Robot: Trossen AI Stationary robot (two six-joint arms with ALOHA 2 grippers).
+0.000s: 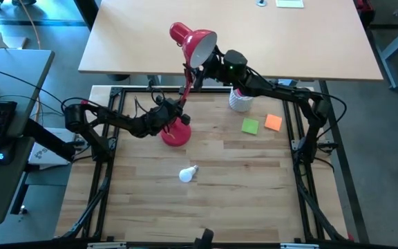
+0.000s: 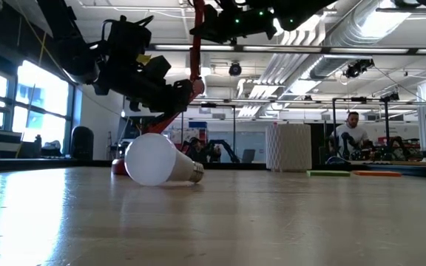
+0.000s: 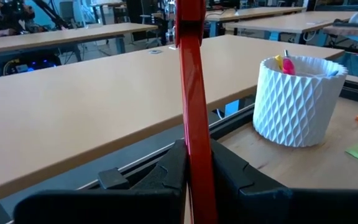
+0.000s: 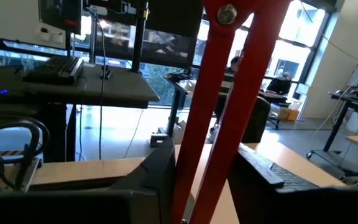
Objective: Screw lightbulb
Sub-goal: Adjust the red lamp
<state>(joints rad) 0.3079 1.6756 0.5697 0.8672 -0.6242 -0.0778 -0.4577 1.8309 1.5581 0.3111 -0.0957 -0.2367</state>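
A red desk lamp (image 1: 185,76) stands on its round base (image 1: 175,133) at the table's far middle, with its shade (image 1: 197,44) up past the far edge. The white lightbulb (image 1: 187,173) lies on its side on the table in front of the lamp. It also shows in the low view (image 2: 156,159), with its silvery screw base (image 2: 193,173) toward the right. My left gripper (image 1: 174,111) is shut on the lamp's lower arm. My right gripper (image 1: 199,72) is shut on the lamp's upper arm, just below the shade. My left gripper pinches the lamp's lower red arm (image 3: 196,155) between its two fingers (image 3: 169,168), a little above the base. The fingers come level from the table's left and lie across the arm. The arm stands nearly upright and the base rests on the table. My right gripper pinches the lamp's upper red arm (image 4: 205,155) between its two fingers (image 4: 160,168), below the joint bolt (image 4: 227,12). The fingers come from the table's right and lie across the arm. The arm runs slanted through the hold.
A white perforated pen cup (image 1: 240,100) stands at the far right beside the right arm. A green note (image 1: 250,126) and an orange note (image 1: 273,122) lie near it. A light wooden desk (image 1: 289,48) stands beyond the far edge. Open tabletop surrounds the bulb.
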